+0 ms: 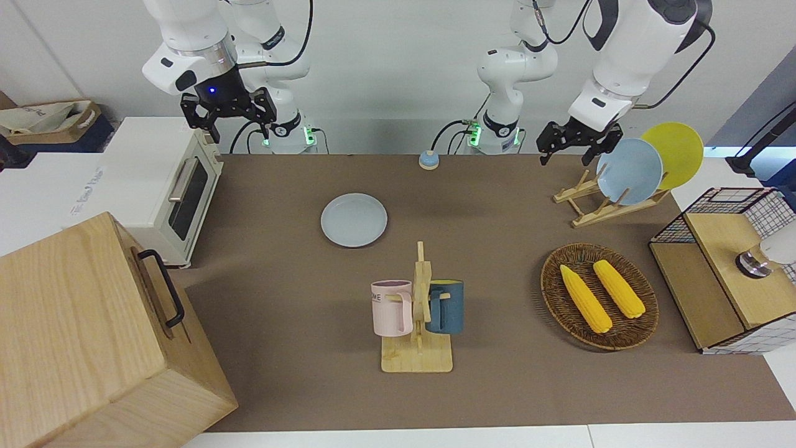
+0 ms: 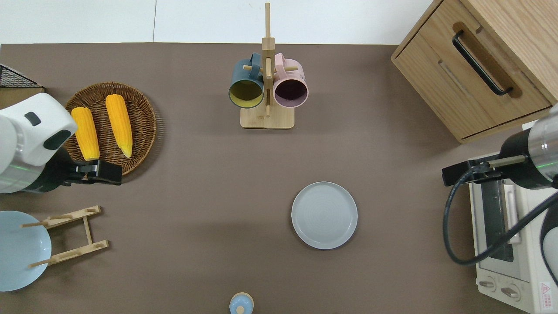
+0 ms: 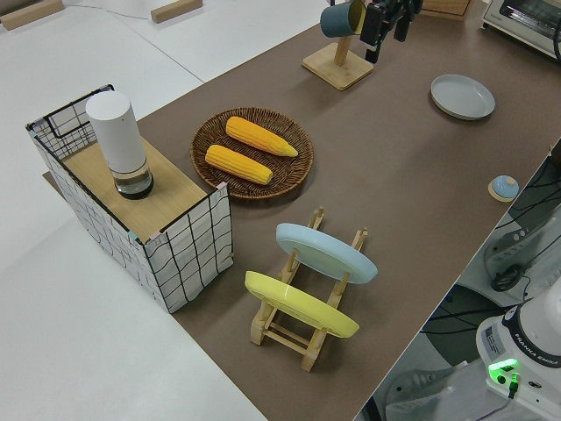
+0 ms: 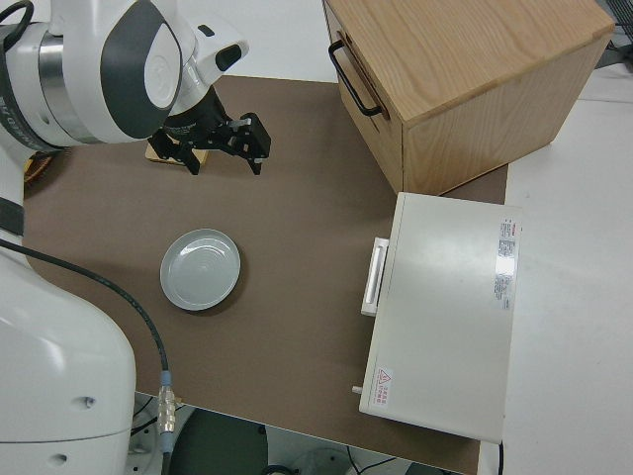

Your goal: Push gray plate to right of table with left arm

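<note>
The gray plate (image 1: 354,219) (image 2: 324,215) (image 3: 462,96) (image 4: 201,268) lies flat on the brown table (image 2: 209,187), toward the right arm's end, with nothing touching it. My left gripper (image 1: 569,152) (image 2: 102,173) hangs open and empty in the air over the wicker tray's rim nearest the robots, well apart from the plate. The right arm is parked, its gripper (image 1: 231,121) open and empty.
A mug rack (image 2: 267,87) with a blue and a pink mug stands farther from the robots than the plate. The wicker tray (image 2: 144,126) holds two corn cobs. Also here: a plate rack (image 1: 606,202), toaster oven (image 1: 168,186), wooden cabinet (image 1: 81,336), wire basket (image 1: 724,274) and small blue bell (image 2: 241,303).
</note>
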Action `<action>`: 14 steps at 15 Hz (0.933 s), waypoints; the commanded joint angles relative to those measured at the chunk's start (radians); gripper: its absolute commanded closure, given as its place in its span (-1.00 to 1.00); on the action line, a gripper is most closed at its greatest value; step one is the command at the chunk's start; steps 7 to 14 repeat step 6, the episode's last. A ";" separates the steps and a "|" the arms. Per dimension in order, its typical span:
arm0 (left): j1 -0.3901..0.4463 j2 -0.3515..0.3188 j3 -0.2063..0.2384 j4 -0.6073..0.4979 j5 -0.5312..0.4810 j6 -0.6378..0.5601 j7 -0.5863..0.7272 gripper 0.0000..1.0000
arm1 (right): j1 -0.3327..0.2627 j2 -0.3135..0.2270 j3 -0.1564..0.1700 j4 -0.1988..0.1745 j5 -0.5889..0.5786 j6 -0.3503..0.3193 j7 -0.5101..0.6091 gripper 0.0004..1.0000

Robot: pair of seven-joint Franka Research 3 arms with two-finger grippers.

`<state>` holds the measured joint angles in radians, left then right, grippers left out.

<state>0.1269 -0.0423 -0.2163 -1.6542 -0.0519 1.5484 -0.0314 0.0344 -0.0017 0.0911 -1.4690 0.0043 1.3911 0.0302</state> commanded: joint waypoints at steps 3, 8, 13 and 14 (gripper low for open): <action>0.051 0.007 -0.006 0.045 0.036 -0.051 0.120 -0.98 | -0.011 -0.008 0.004 0.001 0.008 -0.012 -0.001 -0.97; 0.051 0.008 -0.008 0.045 0.050 -0.051 0.128 -0.98 | -0.011 -0.008 0.006 0.001 0.008 -0.012 -0.001 -0.97; 0.051 0.008 -0.008 0.045 0.050 -0.051 0.128 -0.98 | -0.011 -0.008 0.006 0.001 0.008 -0.012 -0.001 -0.97; 0.051 0.008 -0.008 0.045 0.050 -0.051 0.128 -0.98 | -0.011 -0.008 0.006 0.001 0.008 -0.012 -0.001 -0.97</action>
